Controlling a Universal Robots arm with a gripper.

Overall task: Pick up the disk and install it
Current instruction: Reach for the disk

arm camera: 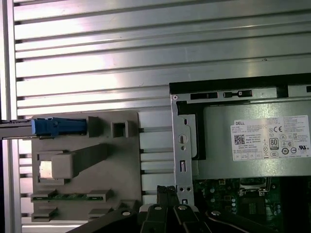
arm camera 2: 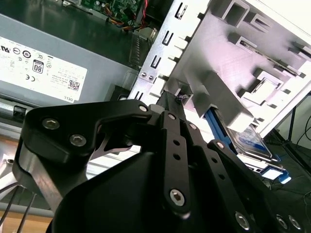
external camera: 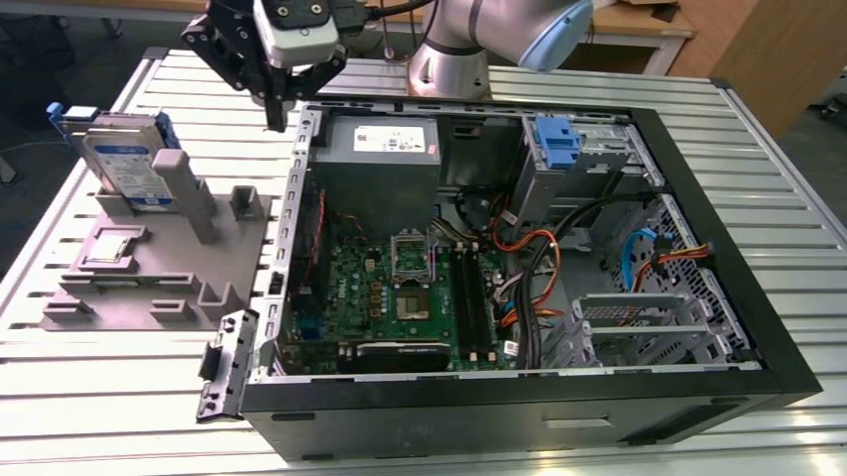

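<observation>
The disk (external camera: 127, 164) stands on edge in a slot at the far end of the grey fixture (external camera: 146, 268), on the exterior view's left. Its white label with a blue band faces forward, and a blue bracket runs along its edges. In the first wrist view the disk (arm camera: 58, 127) shows as a blue strip, and in the second wrist view the disk (arm camera 2: 253, 140) lies behind a grey post. My gripper (external camera: 276, 121) hangs above the gap between the fixture and the computer case (external camera: 530, 397), shut on nothing. The closed fingertips show in both wrist views, as the gripper (arm camera: 167, 191) and the gripper (arm camera 2: 171, 96).
The open case holds a grey power-supply box (external camera: 377, 149), a motherboard (external camera: 397, 288), orange and black cables (external camera: 530, 268), a bare blue bracket (external camera: 558, 139) in an upper bay and a metal drive cage (external camera: 636, 317). Everything rests on a ribbed metal table (external camera: 119, 397).
</observation>
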